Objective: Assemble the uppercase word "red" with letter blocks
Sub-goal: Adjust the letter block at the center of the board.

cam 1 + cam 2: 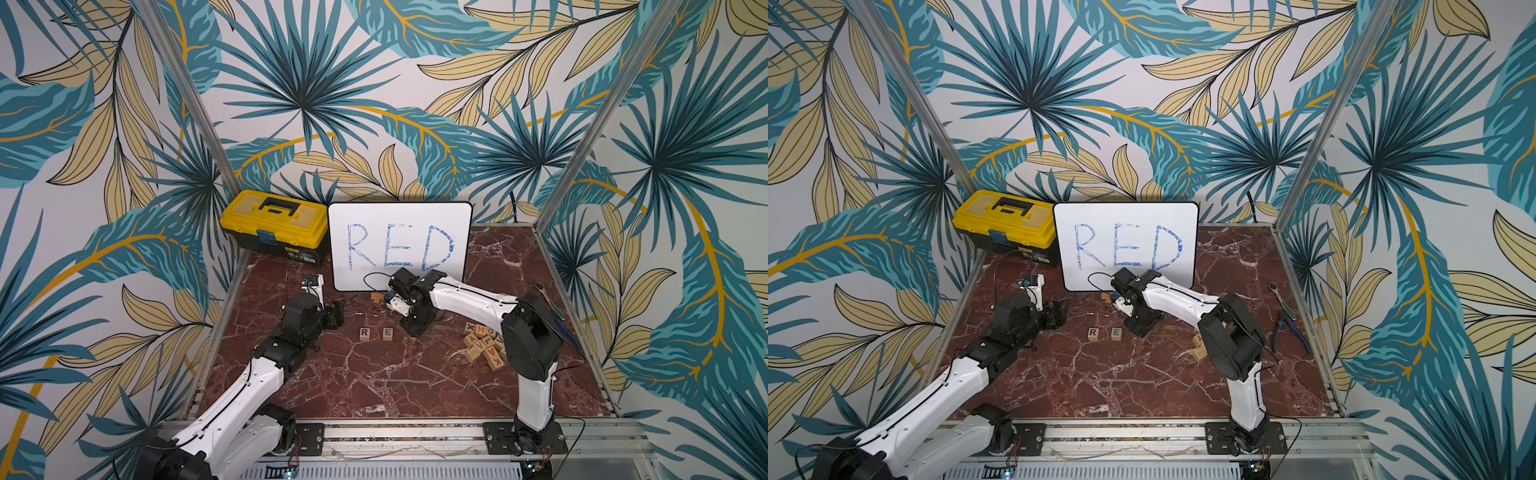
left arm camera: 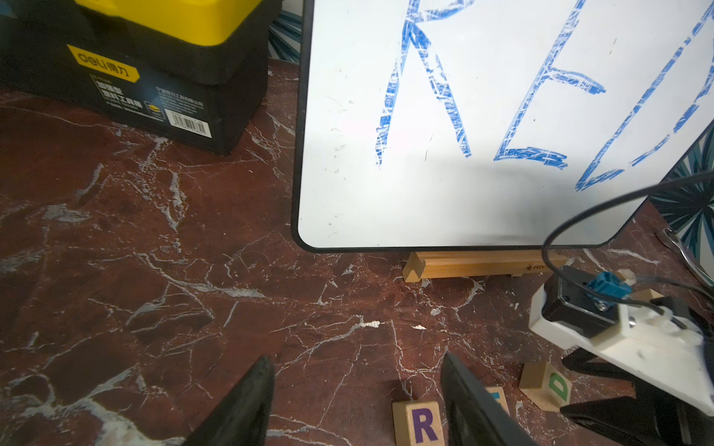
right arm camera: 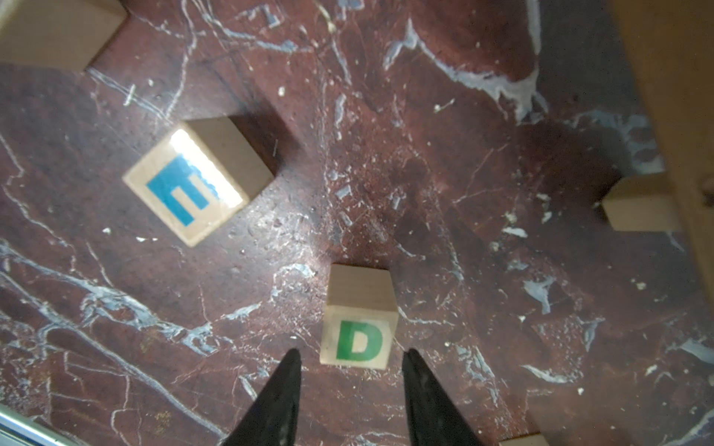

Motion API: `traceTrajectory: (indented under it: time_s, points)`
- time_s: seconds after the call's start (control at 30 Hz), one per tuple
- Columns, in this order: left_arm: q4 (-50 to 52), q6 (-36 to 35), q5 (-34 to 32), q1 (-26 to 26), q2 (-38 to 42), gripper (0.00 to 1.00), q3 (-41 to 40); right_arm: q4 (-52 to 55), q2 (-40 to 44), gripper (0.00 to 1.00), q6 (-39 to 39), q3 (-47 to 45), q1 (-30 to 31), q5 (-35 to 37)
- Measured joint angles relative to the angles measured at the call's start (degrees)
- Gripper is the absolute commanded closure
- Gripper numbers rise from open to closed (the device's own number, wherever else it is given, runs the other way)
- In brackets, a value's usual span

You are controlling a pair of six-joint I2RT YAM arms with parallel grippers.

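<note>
We see R (image 1: pixel 365 333) and E (image 1: pixel 387 332) side by side on the counter (image 1: pixel 374 386), D (image 3: pixel 359 340) at E's 3 o'clock, ungripped between the tips of our open right pincer (image 3: pixel 351 353), spare cubes (image 1: pixel 484 347) farther at 3, whiteboard (image 1: pixel 399 245) at 12, and our left pincer (image 2: pixel 355 359) open, empty.

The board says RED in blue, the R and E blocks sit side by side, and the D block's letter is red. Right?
Not quite: the letter on the D block is green, not red; the right wrist view shows it. The whiteboard does say RED in blue, and the R block and E block sit side by side.
</note>
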State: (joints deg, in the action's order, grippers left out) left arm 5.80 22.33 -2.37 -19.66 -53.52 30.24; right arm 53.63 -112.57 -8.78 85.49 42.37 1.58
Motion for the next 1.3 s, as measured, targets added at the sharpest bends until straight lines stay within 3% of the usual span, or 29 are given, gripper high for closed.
traceTrajectory:
  time_s: [0.57, 1.0, 1.3]
  points:
    - [0.48, -0.50, -1.27, 0.00, 0.20, 0.31, 0.00, -1.49, -3.80, 0.54, 2.67, -0.11, -0.09, 0.48]
    - [0.66, -1.07, -1.73, 0.00, 0.20, 0.31, 0.00, -2.25, -3.91, 0.73, 8.00, -0.09, -0.50, 0.50]
    - [0.72, -1.11, -1.70, 0.00, 0.22, 0.31, 0.00, -3.58, -3.41, 0.79, 18.56, -0.90, -0.44, 1.09]
